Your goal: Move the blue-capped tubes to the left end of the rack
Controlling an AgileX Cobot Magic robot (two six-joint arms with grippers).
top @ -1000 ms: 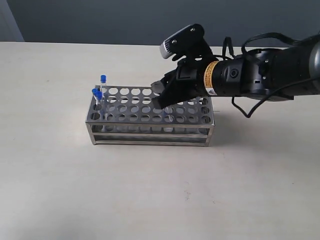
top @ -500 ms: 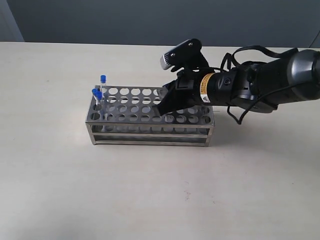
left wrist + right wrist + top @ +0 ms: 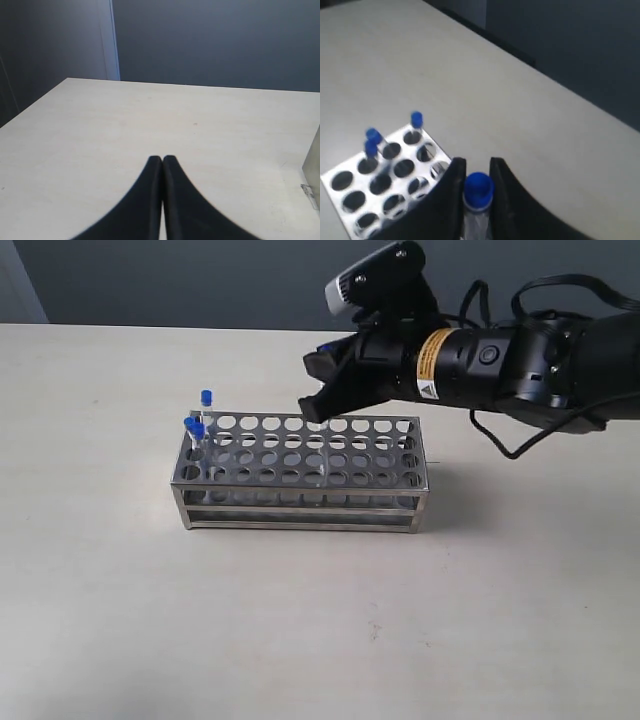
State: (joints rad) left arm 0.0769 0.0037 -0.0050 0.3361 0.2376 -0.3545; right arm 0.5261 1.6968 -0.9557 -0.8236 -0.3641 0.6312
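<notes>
Exterior view: the rack [image 3: 300, 512] on a pale table [image 3: 300, 630], grey wall [image 3: 180, 280] behind.

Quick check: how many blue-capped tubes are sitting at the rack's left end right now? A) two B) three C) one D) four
B: three blue-capped tubes stand at the left end of the rack, while a fourth tube is pinched in the right gripper.
</notes>
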